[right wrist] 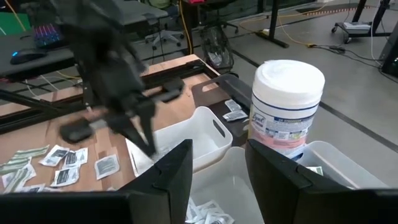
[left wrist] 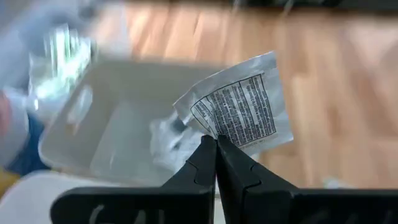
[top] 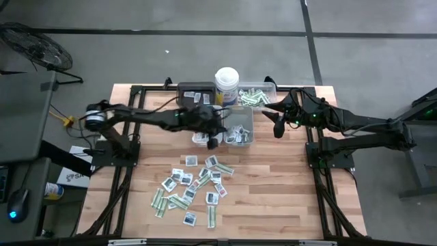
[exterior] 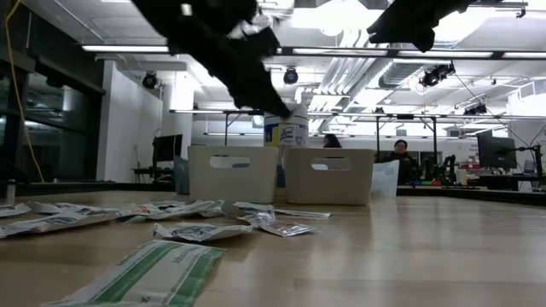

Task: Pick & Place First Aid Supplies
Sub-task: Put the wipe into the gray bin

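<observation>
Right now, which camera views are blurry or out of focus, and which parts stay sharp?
Left wrist view: the left gripper and its printed white sachet are sharp; the pale plastic tray and wooden table behind are blurred. Low view: the near green-and-white strip packet is soft, and the arms are dark silhouettes against bright ceiling lights. Right wrist view: the left arm is motion-smeared; the white lidded canister is crisp.

White canister [top: 227, 85], grey tray [top: 240, 127], wooden table [top: 287, 184]

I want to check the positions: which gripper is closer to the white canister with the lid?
Judging by the high view, the right. The right gripper hangs empty beside the white canister, past the trays. The left gripper, shut on a white sachet, is farther toward the table's middle.
</observation>
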### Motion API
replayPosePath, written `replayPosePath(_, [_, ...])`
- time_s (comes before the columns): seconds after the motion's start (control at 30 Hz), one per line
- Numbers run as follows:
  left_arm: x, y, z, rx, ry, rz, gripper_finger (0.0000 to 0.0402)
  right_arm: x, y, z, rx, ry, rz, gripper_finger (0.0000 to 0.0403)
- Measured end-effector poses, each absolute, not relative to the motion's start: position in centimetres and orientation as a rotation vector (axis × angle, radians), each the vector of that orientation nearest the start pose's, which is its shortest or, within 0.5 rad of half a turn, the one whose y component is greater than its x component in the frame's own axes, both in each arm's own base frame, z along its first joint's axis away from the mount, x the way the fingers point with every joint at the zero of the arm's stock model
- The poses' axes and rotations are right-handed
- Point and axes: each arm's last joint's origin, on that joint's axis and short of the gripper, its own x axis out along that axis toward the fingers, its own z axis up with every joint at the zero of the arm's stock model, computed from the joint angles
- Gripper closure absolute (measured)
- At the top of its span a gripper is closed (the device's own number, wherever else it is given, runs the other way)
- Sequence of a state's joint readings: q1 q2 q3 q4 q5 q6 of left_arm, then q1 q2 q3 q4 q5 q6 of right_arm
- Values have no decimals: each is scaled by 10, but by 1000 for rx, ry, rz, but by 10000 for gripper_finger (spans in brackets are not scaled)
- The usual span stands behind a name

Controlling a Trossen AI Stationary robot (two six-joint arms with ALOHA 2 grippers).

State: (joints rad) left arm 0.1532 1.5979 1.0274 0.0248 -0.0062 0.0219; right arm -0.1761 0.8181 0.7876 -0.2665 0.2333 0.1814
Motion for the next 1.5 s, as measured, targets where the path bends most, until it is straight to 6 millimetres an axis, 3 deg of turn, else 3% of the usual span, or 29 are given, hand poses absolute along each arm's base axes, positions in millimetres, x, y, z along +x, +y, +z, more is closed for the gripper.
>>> replayPosePath(0.17, [372, 78, 227, -19, 684, 179, 401, 174, -38, 321, 173, 260, -433, 261])
replayPosePath(0.27, [388, 87, 230, -1, 666, 157, 401, 174, -38, 321, 174, 261, -433, 261])
replayPosePath(0.6, [417, 99, 221, 8, 759, 121, 401, 174, -38, 319, 191, 270, -437, 261])
replayPosePath(0.83, [415, 99, 219, 23, 794, 134, 371, 173, -38, 318, 196, 284, -439, 261])
replayPosePath(1.13, [414, 96, 221, 53, 791, 45, 274, 173, -38, 318, 195, 289, -438, 261])
replayPosePath(1.3, [392, 90, 245, 83, 860, 3, 260, 173, -37, 316, 195, 307, -436, 261])
replayPosePath(1.5, [358, 65, 267, 200, 1041, -101, 260, 172, -37, 316, 193, 312, -436, 261])
